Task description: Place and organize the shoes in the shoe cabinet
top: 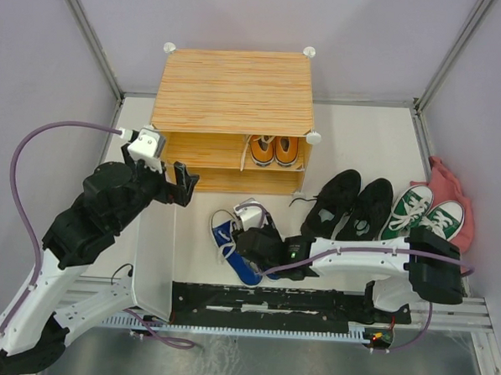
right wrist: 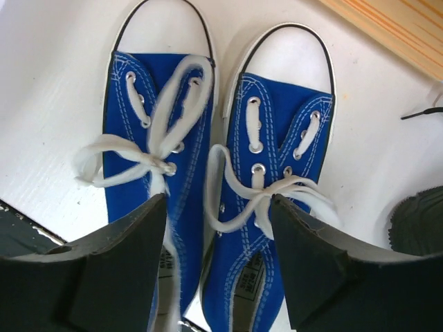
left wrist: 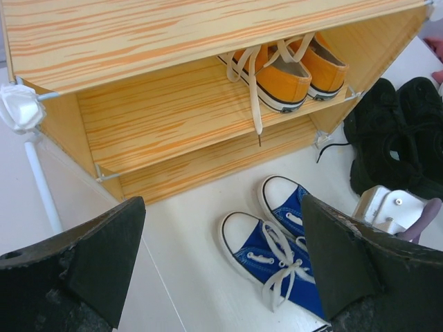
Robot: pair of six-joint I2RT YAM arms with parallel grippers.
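The shoe cabinet [top: 234, 90] stands at the back, its front open. An orange pair [top: 273, 149] sits on the right of its inner shelf [left wrist: 173, 111]. The blue sneakers [top: 229, 241] lie side by side on the table before the cabinet, toes toward it. My right gripper [right wrist: 218, 200] hovers open just over their tongues, one finger above each blue shoe [right wrist: 284, 138], gripping nothing. My left gripper [top: 183, 184] hangs open and empty at the cabinet's lower left front; the blue pair [left wrist: 277, 249] shows between its fingers. Black boots [top: 350, 205] and green sneakers [top: 421, 212] lie to the right.
The cabinet's white door panel [top: 153, 250] lies swung open on the left, beneath my left arm. A pink cloth item [top: 448, 189] sits behind the green sneakers near the right wall. A black rail [top: 270, 299] runs along the near edge. A loose lace [left wrist: 255, 90] dangles from the orange pair.
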